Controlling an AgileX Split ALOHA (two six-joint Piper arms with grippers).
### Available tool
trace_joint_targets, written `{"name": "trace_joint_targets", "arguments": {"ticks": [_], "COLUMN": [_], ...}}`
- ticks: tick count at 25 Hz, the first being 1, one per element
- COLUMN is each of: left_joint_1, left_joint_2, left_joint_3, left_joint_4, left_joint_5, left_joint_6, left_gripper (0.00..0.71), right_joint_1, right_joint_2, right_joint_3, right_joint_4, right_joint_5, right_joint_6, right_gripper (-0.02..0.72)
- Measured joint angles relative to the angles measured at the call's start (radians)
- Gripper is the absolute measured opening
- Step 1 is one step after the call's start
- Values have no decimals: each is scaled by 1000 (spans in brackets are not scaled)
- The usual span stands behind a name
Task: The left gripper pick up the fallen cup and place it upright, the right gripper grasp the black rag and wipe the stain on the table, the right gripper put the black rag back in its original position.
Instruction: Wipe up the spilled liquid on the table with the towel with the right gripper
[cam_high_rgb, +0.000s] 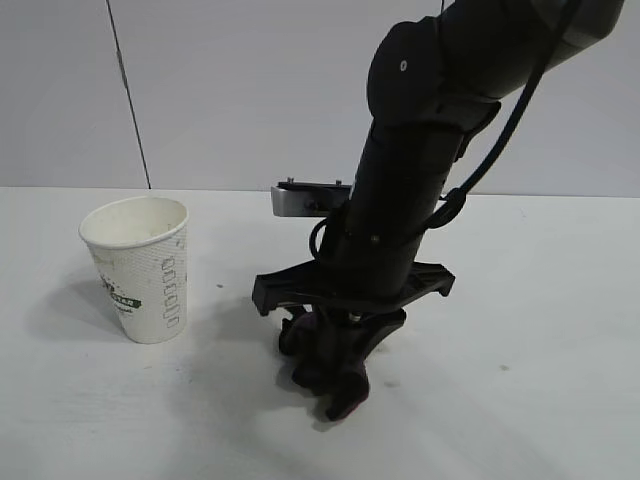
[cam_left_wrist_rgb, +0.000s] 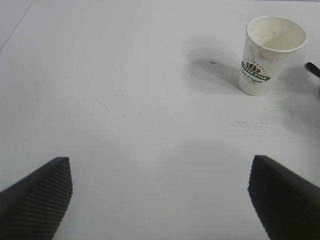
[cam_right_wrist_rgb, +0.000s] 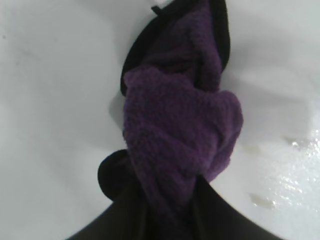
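Cup (cam_high_rgb: 140, 268) upright, done. Right claw (cam_high_rgb: 335, 375) clamped on black rag (cam_right_wrist_rgb: 180, 145), pressed to counter (cam_high_rgb: 520, 330); wet stain (cam_right_wrist_rgb: 295, 175) beside it remained. Left claw (cam_left_wrist_rgb: 160, 200) apart, idle.

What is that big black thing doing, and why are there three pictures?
It is a robot arm at a white table. One picture comes from a camera facing it; the other two come from cameras on its two wrists. The right end effector points down, pinching a purple-black rag against the table beside some wet patches. The left end effector waits with its fingers wide open, holding nothing. A white paper cup with a green logo stands upright nearby.
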Motion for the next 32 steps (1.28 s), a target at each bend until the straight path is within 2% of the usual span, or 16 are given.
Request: {"name": "trace_joint_targets", "arguments": {"ticks": [3,7,10,13,16,19,22,24,27,32], "left_joint_1": [0,0,0,0,0,0,0,0,0,0], "left_joint_2": [0,0,0,0,0,0,0,0,0,0], "left_joint_3": [0,0,0,0,0,0,0,0,0,0], "left_joint_4": [0,0,0,0,0,0,0,0,0,0], "left_joint_5": [0,0,0,0,0,0,0,0,0,0], "left_joint_6": [0,0,0,0,0,0,0,0,0,0], "left_gripper": [687,687,687,687,687,687,687,687,687,687], "right_joint_1": [0,0,-1,-3,-22,-74,-142,-178,-187,-132], "right_joint_2": [0,19,32,32,34,38,44,45,45,45], "right_joint_3": [0,-3,-11,-14,-30,-45,-63,-71,-80,-80], "right_joint_4": [-63,-154,-168,-174,-230,-315,-400,-417,-378,-111], "right_joint_5": [20,27,35,35,39,40,60,95,173,271], "right_joint_6": [9,58,103,121,132,190,280,308,267,17], "right_gripper": [91,91,91,91,91,91,91,91,91,91]}}
